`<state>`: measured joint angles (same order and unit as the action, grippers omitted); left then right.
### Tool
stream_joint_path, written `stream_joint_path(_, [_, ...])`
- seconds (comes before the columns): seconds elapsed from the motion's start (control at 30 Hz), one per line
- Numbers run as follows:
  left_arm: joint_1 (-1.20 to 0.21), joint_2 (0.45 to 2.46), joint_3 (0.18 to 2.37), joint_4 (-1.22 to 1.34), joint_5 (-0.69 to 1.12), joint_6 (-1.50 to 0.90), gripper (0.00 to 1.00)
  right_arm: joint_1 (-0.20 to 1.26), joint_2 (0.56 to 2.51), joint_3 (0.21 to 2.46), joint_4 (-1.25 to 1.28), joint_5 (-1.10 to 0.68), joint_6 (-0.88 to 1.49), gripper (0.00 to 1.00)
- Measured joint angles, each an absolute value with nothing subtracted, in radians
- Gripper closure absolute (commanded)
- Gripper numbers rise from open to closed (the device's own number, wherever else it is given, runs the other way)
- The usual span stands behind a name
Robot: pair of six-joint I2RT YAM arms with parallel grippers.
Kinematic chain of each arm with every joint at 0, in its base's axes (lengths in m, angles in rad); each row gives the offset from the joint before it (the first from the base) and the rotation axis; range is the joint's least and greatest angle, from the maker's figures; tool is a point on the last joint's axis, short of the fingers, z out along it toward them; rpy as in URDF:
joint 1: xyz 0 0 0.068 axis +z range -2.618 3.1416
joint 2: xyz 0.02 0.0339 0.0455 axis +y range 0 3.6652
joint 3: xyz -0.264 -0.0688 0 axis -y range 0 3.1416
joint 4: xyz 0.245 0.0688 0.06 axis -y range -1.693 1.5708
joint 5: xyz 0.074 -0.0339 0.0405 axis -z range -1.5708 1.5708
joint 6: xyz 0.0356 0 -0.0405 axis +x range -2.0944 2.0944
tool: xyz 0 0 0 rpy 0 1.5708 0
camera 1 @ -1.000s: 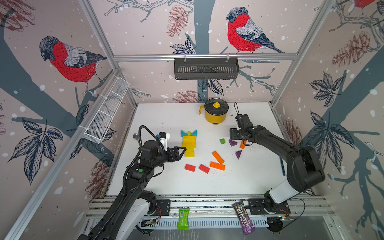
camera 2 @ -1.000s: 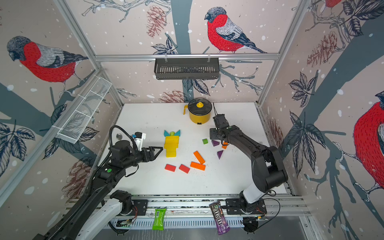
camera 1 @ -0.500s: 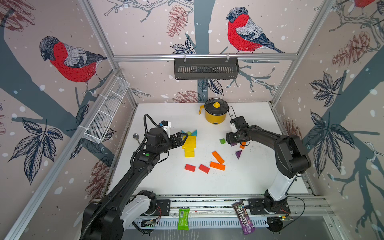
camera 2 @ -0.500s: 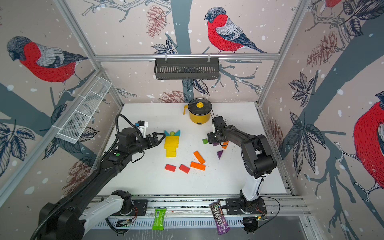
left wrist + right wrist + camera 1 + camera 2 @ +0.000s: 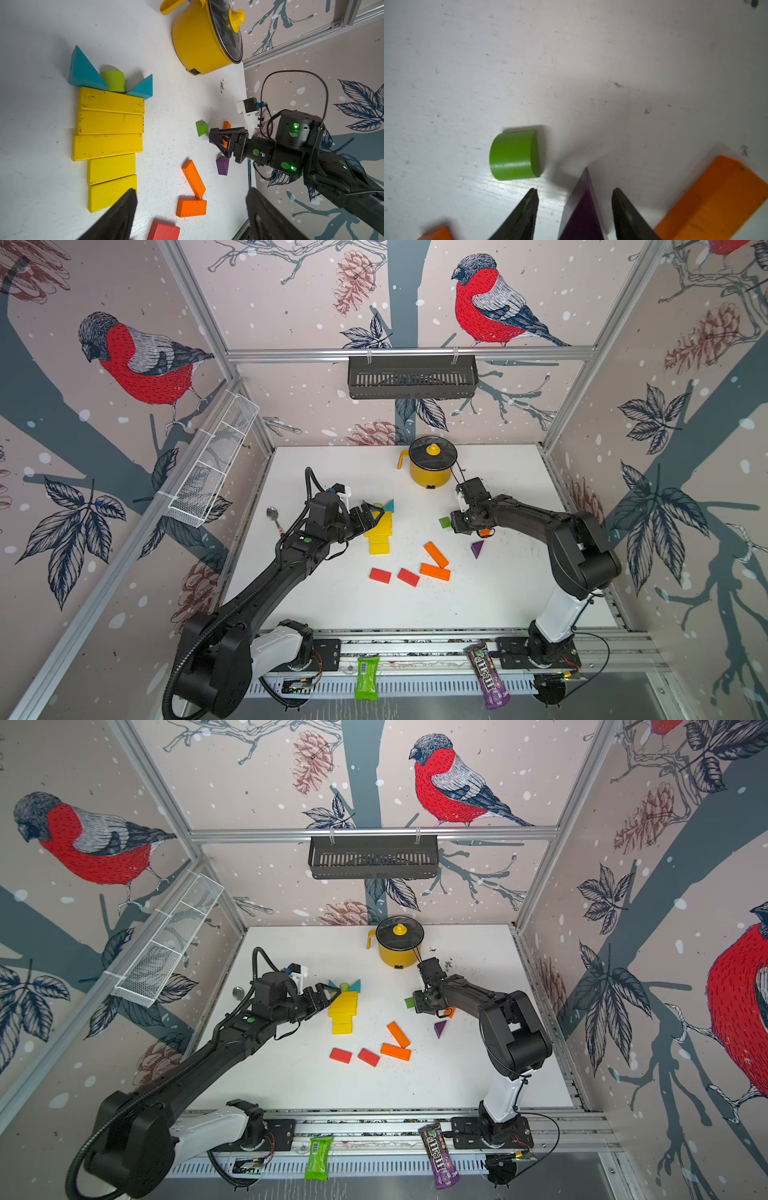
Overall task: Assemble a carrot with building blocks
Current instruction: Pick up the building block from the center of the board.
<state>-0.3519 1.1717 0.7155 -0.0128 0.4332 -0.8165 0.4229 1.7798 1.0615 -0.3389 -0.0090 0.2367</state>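
**On the right of the surface: a purple triangle between open fingers**

Right of centre on the white surface (image 5: 498, 605), the right pincer (image 5: 575, 189) stood low over a purple triangle (image 5: 583, 214). Its fingers (image 5: 527, 209) were on both sides of the block with a small gap at each side, so it was partly open and held nothing yet. A green piece (image 5: 515, 154) lay just left of the triangle and an orange block (image 5: 716, 197) just right of it, both apart from the fingers.

The left pincer (image 5: 369, 517) was wide open and empty. It was at the left edge of the yellow blocks (image 5: 380, 531) of the half-built carrot, whose far end carried two teal triangles (image 5: 83, 70).

The triangle looked like painted wood, so it was probably light, stiff and rather smooth. I judge that a pinch on its sloping sides could squeeze it out. The hold should be on two flat parallel faces, near the wide part and not at the sharp tip.

Compared with one second before, the right pincer had come a little left and nearer, down to the triangle, and its opening was narrower. The left pincer had travelled from the near side toward the far part of the yellow blocks. As far as I could see, no block had changed place.
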Motion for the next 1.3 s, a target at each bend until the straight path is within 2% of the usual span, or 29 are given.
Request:
stream_joint_path(0.1, [-0.361,1.217,0.755,0.005,0.435,-0.823,0.17,0.435,1.779,1.052,-0.342,0.004,0.241,0.49])
stream_joint_path(0.57, [-0.362,1.321,0.879,0.019,0.447,-0.785,0.17,0.471,1.756,1.054,-0.365,0.076,0.265,0.53])
stream_joint_path(0.87, [-0.362,1.359,0.932,0.016,0.471,-0.738,0.17,0.477,1.796,1.053,-0.364,0.087,0.266,0.68])
stream_joint_path(1.3, [-0.336,1.384,0.982,0.010,0.470,-0.628,0.15,0.498,1.760,1.060,-0.373,0.159,0.265,0.71])
